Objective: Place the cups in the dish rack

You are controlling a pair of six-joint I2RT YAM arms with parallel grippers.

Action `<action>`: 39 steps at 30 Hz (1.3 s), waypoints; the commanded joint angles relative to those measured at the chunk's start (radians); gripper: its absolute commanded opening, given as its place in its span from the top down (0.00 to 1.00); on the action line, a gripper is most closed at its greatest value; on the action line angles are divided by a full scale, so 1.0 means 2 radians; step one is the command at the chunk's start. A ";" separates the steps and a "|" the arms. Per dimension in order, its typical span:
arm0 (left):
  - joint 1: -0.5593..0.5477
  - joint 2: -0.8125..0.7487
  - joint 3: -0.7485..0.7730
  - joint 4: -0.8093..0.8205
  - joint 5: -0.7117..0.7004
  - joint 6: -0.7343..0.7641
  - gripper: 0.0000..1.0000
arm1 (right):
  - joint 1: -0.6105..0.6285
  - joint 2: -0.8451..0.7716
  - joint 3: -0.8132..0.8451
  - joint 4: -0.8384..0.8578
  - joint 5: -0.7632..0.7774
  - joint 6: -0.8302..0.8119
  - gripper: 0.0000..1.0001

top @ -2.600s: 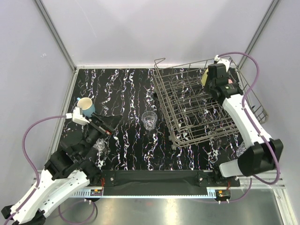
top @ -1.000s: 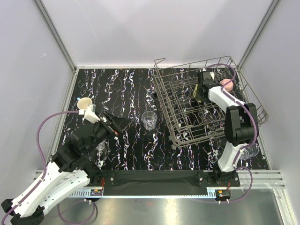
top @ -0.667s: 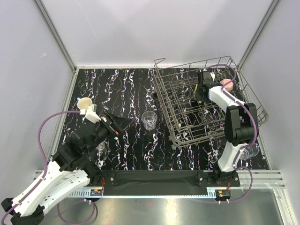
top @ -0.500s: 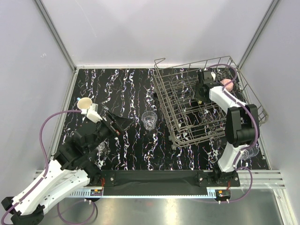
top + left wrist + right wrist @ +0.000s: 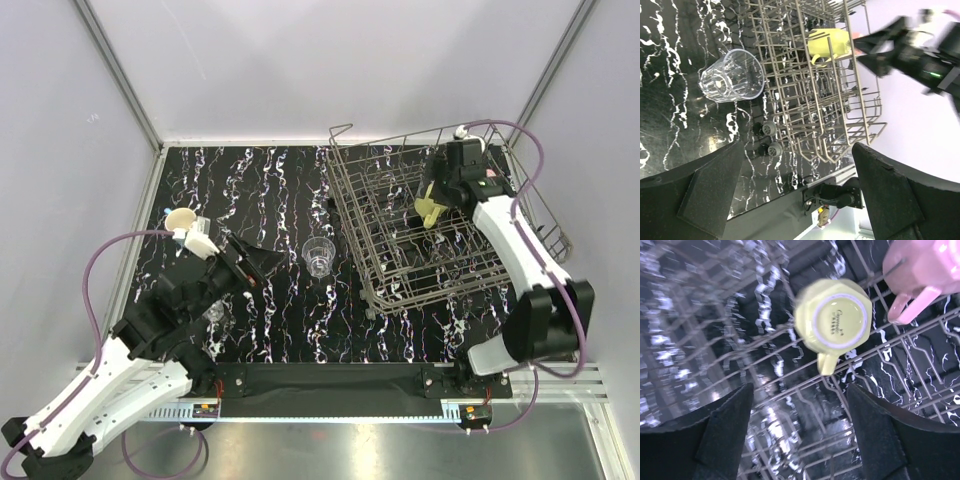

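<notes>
Jaws spread over the upturned yellow mug point(image 5: 834, 321), the right gripper point(image 5: 799, 392) should lift straight off the dish rack point(image 5: 349, 222) tines; the left gripper point(image 5: 799, 150) gapes too

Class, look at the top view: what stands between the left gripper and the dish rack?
One clear glass stands between the left gripper and the dish rack; the top view shows it, the left wrist view too.

Light: we are logging bright, even overhead illumination, faint shadows. Blur: dish rack point(image 5: 690, 295) wires are smearing at left, right wrist view.
</notes>
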 commanded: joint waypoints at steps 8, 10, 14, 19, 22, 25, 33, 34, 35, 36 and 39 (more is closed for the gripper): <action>-0.001 0.066 0.097 -0.062 -0.051 0.067 0.01 | 0.001 -0.139 -0.004 -0.029 -0.086 -0.003 0.12; -0.001 0.074 0.115 -0.068 -0.067 0.074 0.01 | 0.000 -0.149 -0.003 -0.039 -0.086 -0.003 0.12; 0.011 0.110 0.176 -0.119 -0.098 0.115 0.01 | 0.001 -0.178 -0.010 -0.047 -0.105 -0.004 0.11; 0.082 0.214 0.289 -0.196 -0.089 0.171 0.01 | 0.001 -0.206 -0.023 -0.049 -0.141 0.000 0.10; 0.164 0.257 0.314 -0.204 -0.023 0.190 0.01 | 0.001 -0.215 -0.026 -0.058 -0.146 -0.005 0.10; 0.217 0.299 0.333 -0.207 -0.015 0.194 0.01 | 0.001 -0.219 -0.022 -0.072 -0.143 -0.011 0.09; 0.288 0.375 0.359 -0.207 -0.085 0.196 0.01 | 0.000 -0.240 -0.026 -0.083 -0.142 -0.025 0.09; 0.292 0.380 0.358 -0.201 -0.091 0.200 0.01 | 0.000 -0.242 -0.025 -0.081 -0.146 -0.026 0.09; 0.296 0.392 0.357 -0.198 -0.098 0.207 0.01 | 0.001 -0.246 -0.023 -0.080 -0.149 -0.026 0.08; 0.305 0.396 0.351 -0.193 -0.112 0.212 0.01 | 0.001 -0.247 -0.023 -0.079 -0.152 -0.026 0.08; 0.322 0.409 0.337 -0.162 -0.118 0.240 0.01 | 0.000 -0.251 -0.023 -0.073 -0.165 -0.025 0.08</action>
